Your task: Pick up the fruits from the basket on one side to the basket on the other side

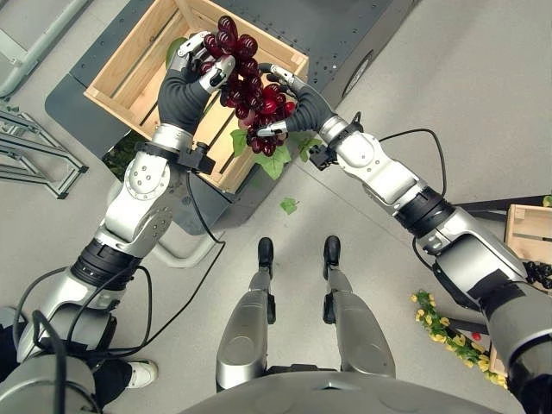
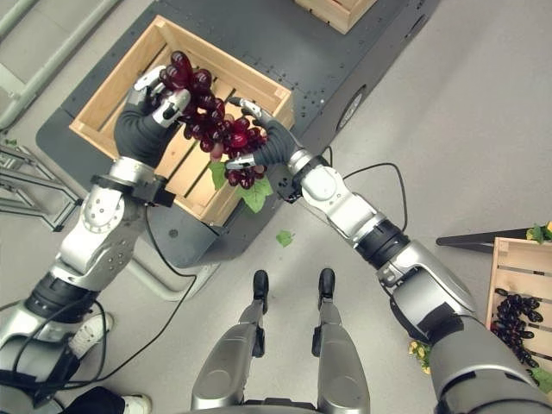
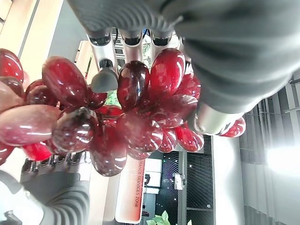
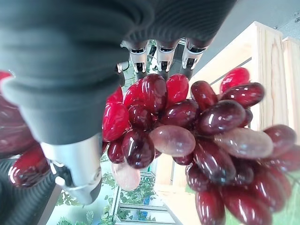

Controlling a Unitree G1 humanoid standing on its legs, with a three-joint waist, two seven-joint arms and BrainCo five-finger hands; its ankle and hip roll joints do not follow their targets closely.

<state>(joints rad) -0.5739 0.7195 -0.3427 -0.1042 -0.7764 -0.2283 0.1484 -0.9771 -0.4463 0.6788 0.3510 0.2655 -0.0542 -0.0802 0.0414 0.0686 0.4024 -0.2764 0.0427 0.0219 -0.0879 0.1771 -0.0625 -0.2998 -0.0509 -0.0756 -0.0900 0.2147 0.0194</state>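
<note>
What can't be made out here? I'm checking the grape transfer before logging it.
- Wooden crate floor under the red grape bunch: hidden in the eye views by the bunch, left hand and right hand.
- Crate with dark grapes: cut off by the right eye view's edge.
- Right hand's fingers: tips buried behind grapes in its wrist view.

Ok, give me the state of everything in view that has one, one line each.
Bunch of dark red grapes: lifted, held by the left hand above the crate.
Left hand: shut on the grapes' upper end.
Right hand: open at the grapes' lower part.
Light wooden slatted crate: open, upright; visible part bare.
</note>
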